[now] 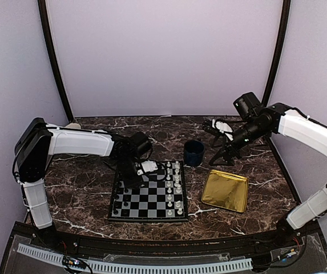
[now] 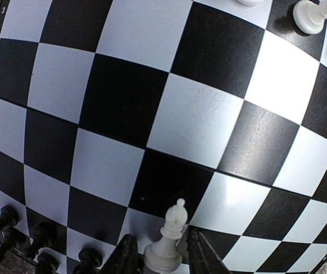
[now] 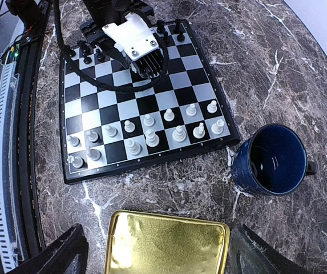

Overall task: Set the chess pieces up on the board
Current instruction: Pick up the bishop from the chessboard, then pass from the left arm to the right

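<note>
Okay, left gripper (image 2: pixel 162 257) is part-closed astride the white bishop (image 2: pixel 170 231) at 6 o'clock of its view, low over the board (image 2: pixel 197 114). Can't tell if it's clamped. Hold it upright, centre on the square, lift off vertically. Right gripper (image 3: pixel 157 254) is wide and empty.

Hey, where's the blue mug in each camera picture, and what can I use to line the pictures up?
Top external: the blue mug stands just past the far right corner of the chessboard.
Left wrist: not in it; only chessboard squares and pieces show.
Right wrist: right of centre, beside a chessboard corner, above the gold tray.
Shared landmark: the chessboard, in all three.
</note>
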`<state>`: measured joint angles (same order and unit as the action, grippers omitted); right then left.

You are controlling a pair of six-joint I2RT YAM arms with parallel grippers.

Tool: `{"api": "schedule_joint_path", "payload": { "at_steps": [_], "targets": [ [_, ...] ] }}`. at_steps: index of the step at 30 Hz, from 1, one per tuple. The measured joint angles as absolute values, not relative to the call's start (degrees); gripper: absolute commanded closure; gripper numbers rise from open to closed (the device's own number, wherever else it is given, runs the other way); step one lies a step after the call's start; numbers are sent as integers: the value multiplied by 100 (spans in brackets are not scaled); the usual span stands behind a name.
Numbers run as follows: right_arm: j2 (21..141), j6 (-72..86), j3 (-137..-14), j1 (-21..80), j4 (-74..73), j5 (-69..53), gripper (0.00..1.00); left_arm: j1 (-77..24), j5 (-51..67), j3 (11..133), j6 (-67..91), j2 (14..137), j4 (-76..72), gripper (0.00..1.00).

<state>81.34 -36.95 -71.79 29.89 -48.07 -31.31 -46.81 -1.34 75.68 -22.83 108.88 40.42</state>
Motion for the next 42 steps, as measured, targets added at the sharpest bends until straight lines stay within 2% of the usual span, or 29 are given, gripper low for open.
{"api": "schedule_joint_path", "payload": {
  "at_steps": [13,15,16,24,25,29,30,37,42],
  "targets": [
    [8156,-3498,-7220,2989,-4777,-3173,23,-4681,69,7570,-2290,10881,4185,87],
    [8184,-3343,-7255,2989,-4731,-3065,18,-4685,148,7592,-2268,10881,4241,89],
    [8219,-3258,-7297,2989,-4709,-2980,1,-4692,191,7605,-2239,10881,4276,89],
    [8388,-2628,-7905,2915,-4082,-1992,2,-4792,611,7797,-1870,10689,4121,88],
    [8390,-2567,-7964,2886,-4045,-2040,4,-4794,687,7795,-1787,10589,4014,88],
    [8783,-2346,-8554,2832,-4252,-2648,34,-4825,998,7638,-1470,10062,3321,88],
    [8995,-2303,-8744,2834,-4331,-2869,36,-4829,1081,7542,-1372,9907,3098,88],
    [10136,-1955,-8954,2880,-4772,-4095,41,-4856,1566,6803,-692,9314,1581,86],
    [10318,-1614,-9028,3124,-4792,-4401,42,-4856,1627,6622,-390,9290,965,85]
  ]
}}
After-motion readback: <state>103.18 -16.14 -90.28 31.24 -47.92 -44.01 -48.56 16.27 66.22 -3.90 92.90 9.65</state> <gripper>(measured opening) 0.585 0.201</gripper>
